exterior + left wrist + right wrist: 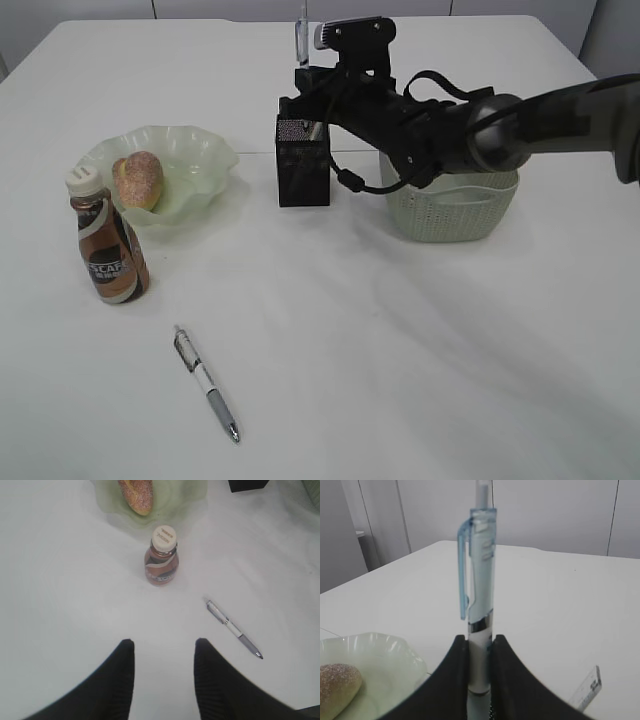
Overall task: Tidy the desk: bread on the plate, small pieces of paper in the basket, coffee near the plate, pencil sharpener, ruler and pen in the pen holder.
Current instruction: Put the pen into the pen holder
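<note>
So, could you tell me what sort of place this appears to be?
Probably an office or lab room staged as a desk: a plain white tabletop with a pen, a black pen holder and a coffee bottle, with pale panelled walls behind.

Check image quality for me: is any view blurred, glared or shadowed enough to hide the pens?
Exterior view: even soft light, faint shadows, the loose pen sharp on the desk. Left wrist view: left gripper fingers close and soft, coffee fairly crisp. Right wrist view: the held pen clear in the right gripper, bread slightly soft.
</note>
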Available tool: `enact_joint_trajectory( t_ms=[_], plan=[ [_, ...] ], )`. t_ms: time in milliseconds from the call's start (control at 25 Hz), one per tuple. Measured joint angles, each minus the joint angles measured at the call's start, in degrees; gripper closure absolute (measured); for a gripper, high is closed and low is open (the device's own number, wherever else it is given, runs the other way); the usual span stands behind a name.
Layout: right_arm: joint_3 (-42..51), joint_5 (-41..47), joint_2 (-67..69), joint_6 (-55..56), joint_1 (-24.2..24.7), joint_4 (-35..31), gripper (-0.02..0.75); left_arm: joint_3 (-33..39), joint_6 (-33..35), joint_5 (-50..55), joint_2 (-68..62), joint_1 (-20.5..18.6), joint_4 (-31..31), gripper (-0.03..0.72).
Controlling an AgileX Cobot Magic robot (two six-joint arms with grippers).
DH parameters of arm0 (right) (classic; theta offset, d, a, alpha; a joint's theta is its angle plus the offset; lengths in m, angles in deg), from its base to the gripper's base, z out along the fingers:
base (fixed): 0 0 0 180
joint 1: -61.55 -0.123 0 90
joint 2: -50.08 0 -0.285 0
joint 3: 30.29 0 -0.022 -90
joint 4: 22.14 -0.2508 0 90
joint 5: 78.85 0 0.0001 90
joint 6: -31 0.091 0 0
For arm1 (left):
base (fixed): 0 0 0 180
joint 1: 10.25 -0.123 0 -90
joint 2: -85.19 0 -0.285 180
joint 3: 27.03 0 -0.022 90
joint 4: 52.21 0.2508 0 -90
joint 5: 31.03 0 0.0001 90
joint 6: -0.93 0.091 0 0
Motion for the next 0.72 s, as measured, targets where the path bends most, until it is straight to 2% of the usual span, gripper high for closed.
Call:
enact_joint_trajectory(
  t_ms=[360, 720],
  plan=[
    [0.00, 0.10, -0.03, 0.13, 0.00, 0.00, 0.617, 0.00, 0.00, 0.00, -0.22, 0.00, 0.00, 0.398],
    [0.00, 2.10, 0.02, 0.13, 0.00, 0.11, 0.481, 0.00, 0.00, 0.00, -0.22, 0.00, 0.00, 0.398]
  ],
)
